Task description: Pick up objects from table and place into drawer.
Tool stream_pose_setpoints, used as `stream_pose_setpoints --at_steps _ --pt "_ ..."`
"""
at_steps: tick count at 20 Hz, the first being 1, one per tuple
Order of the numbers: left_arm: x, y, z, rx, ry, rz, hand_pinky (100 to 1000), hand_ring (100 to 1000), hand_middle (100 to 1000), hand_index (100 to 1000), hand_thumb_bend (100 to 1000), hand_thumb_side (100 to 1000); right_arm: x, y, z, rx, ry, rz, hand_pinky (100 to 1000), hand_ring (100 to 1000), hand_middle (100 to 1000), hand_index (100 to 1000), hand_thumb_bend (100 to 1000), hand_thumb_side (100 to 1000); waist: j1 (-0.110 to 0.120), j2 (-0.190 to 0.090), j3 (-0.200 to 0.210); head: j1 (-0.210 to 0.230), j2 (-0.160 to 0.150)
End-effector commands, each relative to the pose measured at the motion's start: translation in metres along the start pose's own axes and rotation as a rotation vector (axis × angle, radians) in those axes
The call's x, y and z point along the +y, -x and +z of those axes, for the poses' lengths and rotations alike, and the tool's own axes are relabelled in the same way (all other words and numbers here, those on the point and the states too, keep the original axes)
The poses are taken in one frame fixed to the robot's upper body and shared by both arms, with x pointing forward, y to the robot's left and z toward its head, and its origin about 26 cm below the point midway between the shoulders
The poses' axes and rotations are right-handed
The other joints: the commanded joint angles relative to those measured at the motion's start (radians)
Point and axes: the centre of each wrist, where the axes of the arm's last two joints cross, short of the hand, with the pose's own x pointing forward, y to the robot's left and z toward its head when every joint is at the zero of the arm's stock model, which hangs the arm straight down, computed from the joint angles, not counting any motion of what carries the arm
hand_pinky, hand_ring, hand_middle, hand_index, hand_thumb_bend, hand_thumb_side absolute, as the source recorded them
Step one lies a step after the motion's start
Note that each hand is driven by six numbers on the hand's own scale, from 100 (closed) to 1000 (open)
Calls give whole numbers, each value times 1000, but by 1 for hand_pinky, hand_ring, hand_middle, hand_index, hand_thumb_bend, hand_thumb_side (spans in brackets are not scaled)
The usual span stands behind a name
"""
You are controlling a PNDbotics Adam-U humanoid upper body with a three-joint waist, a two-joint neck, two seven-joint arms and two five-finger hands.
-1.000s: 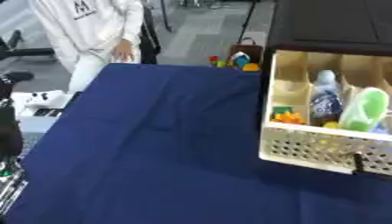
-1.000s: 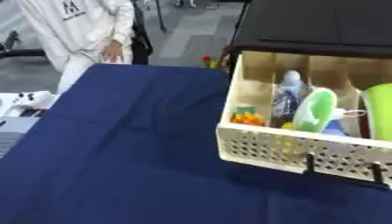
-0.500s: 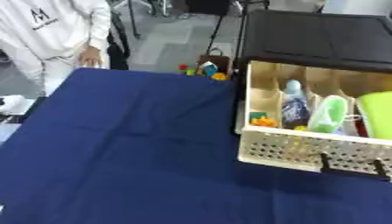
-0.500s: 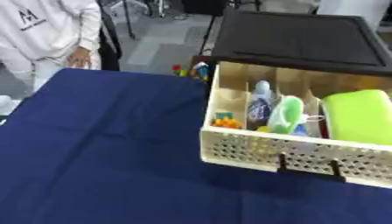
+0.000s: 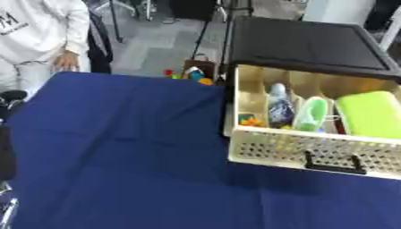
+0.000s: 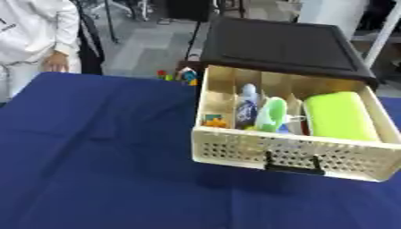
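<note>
Item 1: cream perforated plastic drawer [image 6: 290, 152] with black handle [image 6: 293, 166], pulled open from under a black flat-topped cabinet [image 6: 282, 42]; stands at 3 o'clock on the blue cloth-covered table [image 6: 102, 170].

Contents, left to right: small orange and yellow piece [image 6: 215, 122] in the front-left compartment; clear bottle [image 6: 247, 107]; pale green bottle-shaped item [image 6: 271, 114]; lime green rounded block [image 6: 339, 116] filling the right compartment.

Handling, judged: bottles light, smooth, likely slippery, best taken round the body; lime block looks soft, best taken across its width.

Loose objects: none visible on the cloth. A cluster of small coloured items [image 5: 188, 74] lies beyond the table's far edge at 12 o'clock.

Hands: part of one shows at the left edge; finger state cannot be told.

Change: the whole scene sits shifted against the earlier pictures, so the camera has turned; the drawer contents are unchanged.
</note>
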Motion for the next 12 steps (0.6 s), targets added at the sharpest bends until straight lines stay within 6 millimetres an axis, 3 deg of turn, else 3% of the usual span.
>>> stream_pose_setpoints --at_steps 1,4,6,12 --pt "0 -3 -7 12 9 12 644 874 856 881 388 1000 1 24 -2 -96 -147 53 573 721 650 780 125 1000 1 -20 -6 5 12" --pt "-2 -3 -6 36 12 27 643 873 854 875 389 1000 15 47 -4 -174 -157 43 576 723 654 780 100 1000 -1 -32 -13 9 13" --pt "-2 -2 -5 45 10 33 644 872 853 874 389 1000 24 52 -9 -215 -157 36 564 710 645 774 100 1000 1 -40 -13 9 16" --pt "-5 0 2 84 -15 45 642 868 850 871 385 1000 49 37 -27 -259 -203 -54 527 668 620 777 139 1000 6 -64 -8 7 22"
